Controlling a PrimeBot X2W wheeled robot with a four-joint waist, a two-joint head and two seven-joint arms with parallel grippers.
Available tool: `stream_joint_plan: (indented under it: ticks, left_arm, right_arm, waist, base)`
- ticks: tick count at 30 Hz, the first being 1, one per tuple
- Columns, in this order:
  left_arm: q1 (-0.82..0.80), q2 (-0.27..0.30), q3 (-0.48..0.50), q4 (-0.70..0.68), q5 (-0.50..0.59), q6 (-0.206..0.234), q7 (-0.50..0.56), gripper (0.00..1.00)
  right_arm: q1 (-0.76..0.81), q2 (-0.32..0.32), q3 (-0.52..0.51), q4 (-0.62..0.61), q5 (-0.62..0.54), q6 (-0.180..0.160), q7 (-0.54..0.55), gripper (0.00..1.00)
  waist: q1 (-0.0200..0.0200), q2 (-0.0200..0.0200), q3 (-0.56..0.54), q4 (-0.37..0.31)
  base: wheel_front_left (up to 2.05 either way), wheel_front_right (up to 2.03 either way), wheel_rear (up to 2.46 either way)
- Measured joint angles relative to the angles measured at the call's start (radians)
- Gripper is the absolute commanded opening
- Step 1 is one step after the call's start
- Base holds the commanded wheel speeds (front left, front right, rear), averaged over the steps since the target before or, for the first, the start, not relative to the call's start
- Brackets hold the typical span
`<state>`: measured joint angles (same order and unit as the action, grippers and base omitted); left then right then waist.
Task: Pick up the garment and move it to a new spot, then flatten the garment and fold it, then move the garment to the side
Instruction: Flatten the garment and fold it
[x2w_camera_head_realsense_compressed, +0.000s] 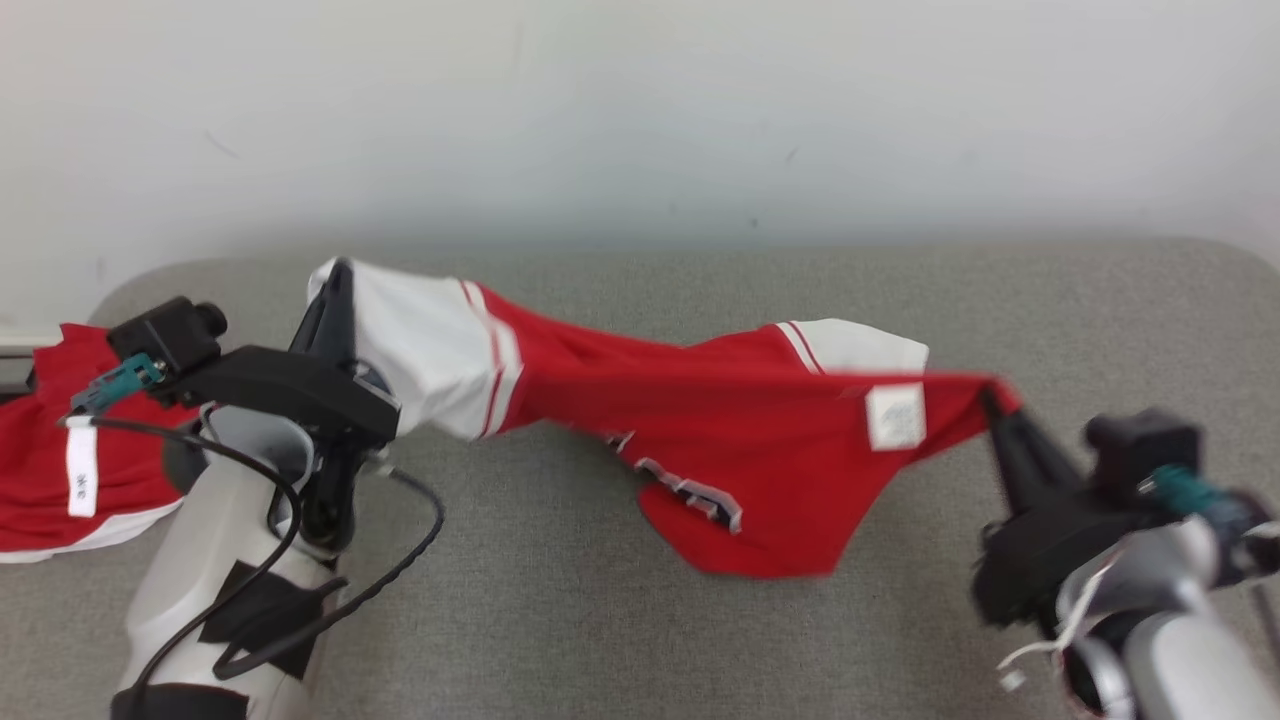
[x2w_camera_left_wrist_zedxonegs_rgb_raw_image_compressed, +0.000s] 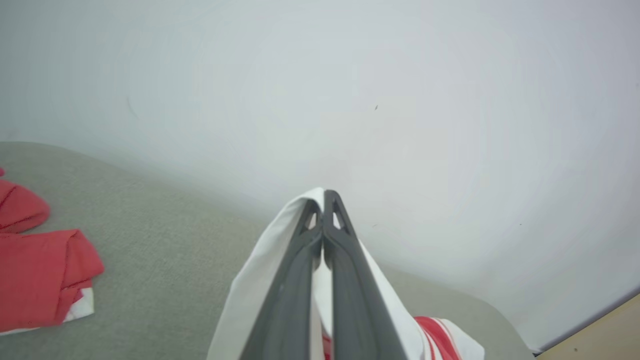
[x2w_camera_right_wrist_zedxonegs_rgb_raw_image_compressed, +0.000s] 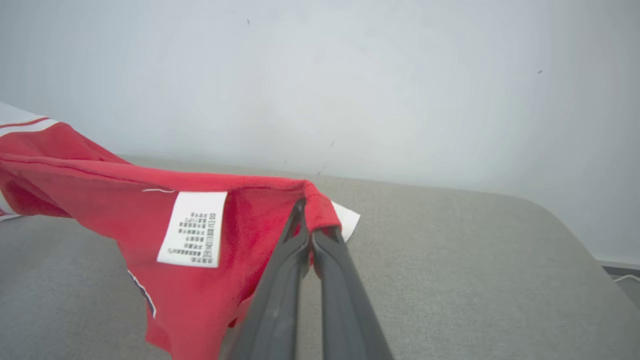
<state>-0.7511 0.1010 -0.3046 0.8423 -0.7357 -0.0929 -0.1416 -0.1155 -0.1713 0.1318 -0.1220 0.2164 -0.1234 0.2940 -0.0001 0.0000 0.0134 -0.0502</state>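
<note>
Slippage is the chief risk: the red and white garment (x2w_camera_head_realsense_compressed: 720, 420) hangs stretched between the two hands, raised above the grey desk (x2w_camera_head_realsense_compressed: 600, 640), and each hand holds only a thin pinch of cloth. The left hand (x2w_camera_left_wrist_zedxonegs_rgb_raw_image_compressed: 324, 200) is clenched on a white sleeve edge, and the right hand (x2w_camera_right_wrist_zedxonegs_rgb_raw_image_compressed: 307, 212) is clenched on a red corner just beside the care label (x2w_camera_right_wrist_zedxonegs_rgb_raw_image_compressed: 192, 229). I judge that pulling the arms wider apart could tug either corner free, dropping that side in a heap. The middle sags low, close to the desk or touching it; laid down like this, the drooping fold may bunch underneath rather than spread flat. A second red garment (x2w_camera_head_realsense_compressed: 40, 470) lies bundled at the desk's left end, just beside the left arm, where a sweep that way could catch it. The wall (x2w_camera_head_realsense_compressed: 640, 100) stands close behind. A black cable (x2w_camera_head_realsense_compressed: 400, 560) loops off the left forearm, near the cloth.
</note>
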Motion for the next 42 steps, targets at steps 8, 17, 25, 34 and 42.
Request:
stream_joint_plan:
  ticks: [8,17,25,34,42]
  left_arm:
    - [0.093,-0.043,0.062,-0.282,-0.128,-0.03,-0.08,0.0]
    - [0.206,-0.045,0.032,-0.783,-0.284,-0.031,-0.04,0.0]
    - [0.242,-0.051,-0.058,-0.955,-0.338,-0.01,0.08,0.0]
    - [0.2,-0.047,0.039,-0.628,-0.322,0.113,0.084,0.0]
    - [-0.195,-0.065,0.087,-0.627,-0.3,0.069,0.007,0.0]
  right_arm:
    - [-0.031,-0.051,-0.136,-0.126,0.085,0.0,-0.033,0.0]
    - [-0.042,-0.035,-0.274,-0.353,0.263,0.018,-0.074,0.0]
    - [-0.08,-0.072,-0.263,-0.323,0.277,0.018,-0.004,0.0]
    - [-0.372,-0.029,-0.051,0.193,0.282,0.07,0.108,0.0]
    - [-0.794,-0.069,-0.157,0.285,0.273,0.071,0.002,0.0]
  waist:
    - [0.0,0.0,-0.06,0.006]
    - [-0.0001,-0.0001,-0.12,0.004]
    - [-0.0001,-0.0002,-0.122,-0.014]
    - [0.0002,0.0,-0.047,-0.051]
    - [0.0003,-0.0001,0.03,-0.066]
  base:
    - [0.0,0.0,0.0]
    - [0.0,0.0,0.0]
    - [0.0,0.0,0.0]
    - [0.0,0.0,0.0]
    - [0.0,0.0,0.0]
